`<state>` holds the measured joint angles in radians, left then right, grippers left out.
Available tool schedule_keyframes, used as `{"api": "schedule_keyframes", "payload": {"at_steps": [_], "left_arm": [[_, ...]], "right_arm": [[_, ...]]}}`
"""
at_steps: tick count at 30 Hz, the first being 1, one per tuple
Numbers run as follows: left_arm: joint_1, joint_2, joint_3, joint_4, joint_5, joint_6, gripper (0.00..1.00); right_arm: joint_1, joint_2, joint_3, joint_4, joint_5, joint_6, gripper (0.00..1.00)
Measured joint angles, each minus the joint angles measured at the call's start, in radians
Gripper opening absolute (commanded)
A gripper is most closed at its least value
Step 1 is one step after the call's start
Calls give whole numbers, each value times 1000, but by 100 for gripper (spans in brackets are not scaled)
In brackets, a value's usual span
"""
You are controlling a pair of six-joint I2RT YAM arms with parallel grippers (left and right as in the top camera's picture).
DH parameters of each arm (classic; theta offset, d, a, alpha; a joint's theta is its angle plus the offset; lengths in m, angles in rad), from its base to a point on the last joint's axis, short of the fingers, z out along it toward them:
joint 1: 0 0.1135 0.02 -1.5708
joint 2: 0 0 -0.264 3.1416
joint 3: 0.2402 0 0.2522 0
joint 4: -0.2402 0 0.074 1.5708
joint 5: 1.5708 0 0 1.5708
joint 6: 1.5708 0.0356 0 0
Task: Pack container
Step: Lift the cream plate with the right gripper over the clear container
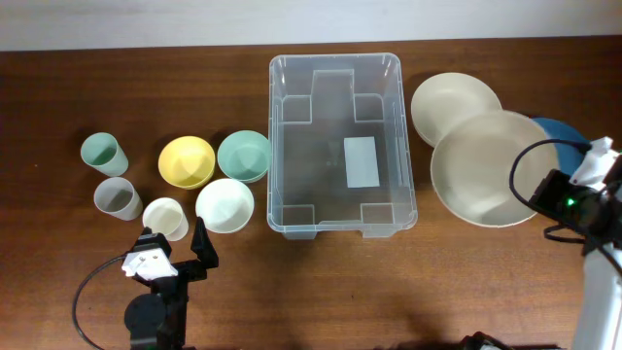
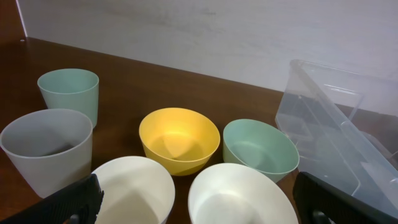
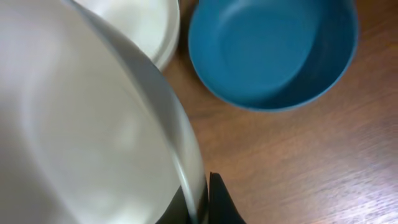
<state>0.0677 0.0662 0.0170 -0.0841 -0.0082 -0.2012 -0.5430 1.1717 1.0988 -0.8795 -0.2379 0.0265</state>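
While the left hand (image 1: 175, 250) hovers with fingers apart, the right hand (image 1: 556, 192) seems clamped on the rim of the cream bowl (image 1: 481, 167) by the right edge of the desk (image 1: 58, 292), presumably to lift it into the container (image 1: 326, 180).

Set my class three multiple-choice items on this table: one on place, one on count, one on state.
1. Where is the yellow bowl? A) left of the container B) inside it C) right of it
2. How many cups stand on the table? A) two B) three C) five
3. The left gripper is: A) open B) shut on a cup C) shut on a bowl
Answers: 1 A, it sits among bowls left of the container. 2 B, green cup, grey cup, white cup. 3 A, its fingers stand wide apart, nothing between them.
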Motion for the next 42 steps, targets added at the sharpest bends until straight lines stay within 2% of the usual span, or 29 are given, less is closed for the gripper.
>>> {"api": "schedule_keyframes", "payload": {"at_steps": [6, 16, 22, 25, 28, 34, 42], "left_arm": [[0, 0, 0, 0, 0, 0, 100], [0, 0, 0, 0, 0, 0, 100], [0, 0, 0, 0, -3, 0, 100], [0, 0, 0, 0, -3, 0, 100], [0, -1, 0, 0, -3, 0, 100], [0, -1, 0, 0, -3, 0, 100], [0, -1, 0, 0, -3, 0, 100]], "right_arm": [[77, -65, 31, 56, -26, 20, 4], [486, -25, 32, 239, -32, 26, 4], [760, 101, 32, 371, 58, 26, 4], [874, 235, 31, 472, 124, 25, 4], [910, 337, 32, 584, 156, 26, 4], [912, 479, 32, 693, 206, 45, 4], [880, 528, 32, 833, 238, 48, 4]]}}
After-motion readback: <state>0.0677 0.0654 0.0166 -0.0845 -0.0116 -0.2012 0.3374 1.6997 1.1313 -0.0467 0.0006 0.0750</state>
